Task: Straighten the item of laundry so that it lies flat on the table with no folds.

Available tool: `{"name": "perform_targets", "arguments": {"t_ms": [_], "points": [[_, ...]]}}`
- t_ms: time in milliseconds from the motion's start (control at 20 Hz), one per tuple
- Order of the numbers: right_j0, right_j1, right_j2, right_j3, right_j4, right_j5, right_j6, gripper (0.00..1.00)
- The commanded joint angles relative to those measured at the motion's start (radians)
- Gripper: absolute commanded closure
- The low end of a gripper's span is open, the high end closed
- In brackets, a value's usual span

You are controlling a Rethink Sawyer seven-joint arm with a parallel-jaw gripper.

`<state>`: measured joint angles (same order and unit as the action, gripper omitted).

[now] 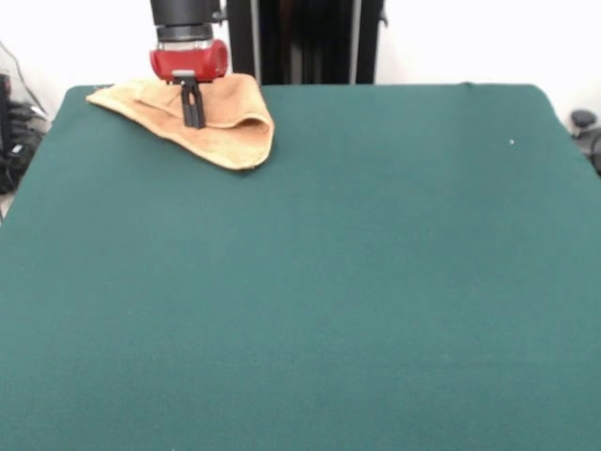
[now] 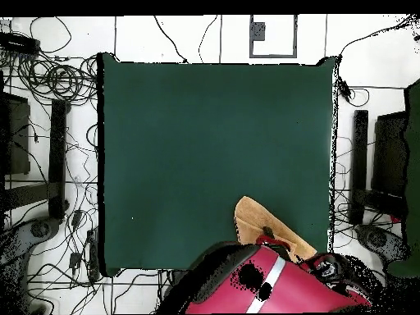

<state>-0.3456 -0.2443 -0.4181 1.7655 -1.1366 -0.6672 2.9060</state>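
Note:
The orange-tan towel (image 1: 211,117) lies folded over on itself at the far left corner of the green table (image 1: 329,282), with a rounded fold at its right end. My gripper (image 1: 193,120) comes down at a tilt onto the towel's middle. Its dark fingers are drawn together, with the tips in the cloth. In the overhead view the towel (image 2: 256,220) shows at the table's (image 2: 213,148) bottom right, partly hidden under my red arm (image 2: 262,287). The gripper itself is hidden there.
The table's far edge runs just behind the towel in the front view, with the black pedestal (image 1: 305,42) beyond it. Cables and stands lie on the floor around the table (image 2: 49,164).

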Motion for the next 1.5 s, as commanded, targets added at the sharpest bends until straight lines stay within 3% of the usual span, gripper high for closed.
{"name": "perform_targets", "arguments": {"t_ms": [50,250,350,450,550,700,850,1050,1200,1500], "points": [[0.05,0.272,0.004,-0.095,0.322,0.018,-0.215,1.0],[0.067,0.305,-0.051,-0.07,0.468,-0.162,-0.316,1.0],[0.098,0.307,-0.079,-0.078,0.459,-0.143,-0.294,1.0],[0.11,0.329,-0.099,-0.107,0.394,-0.077,-0.25,1.0],[0.095,0.391,-0.097,-0.157,0.352,-0.045,-0.202,1.0],[0.047,0.452,-0.095,-0.178,0.457,-0.122,-0.169,1.0],[0.009,0.45,-0.078,-0.183,0.457,-0.159,-0.095,1.0],[-0.014,0.488,-0.063,-0.232,0.472,-0.198,-0.084,1.0],[-0.049,0.489,-0.029,-0.244,0.485,-0.299,-0.067,1.0],[-0.045,0.437,0.003,-0.185,0.632,-0.397,-0.037,1.0]]}}
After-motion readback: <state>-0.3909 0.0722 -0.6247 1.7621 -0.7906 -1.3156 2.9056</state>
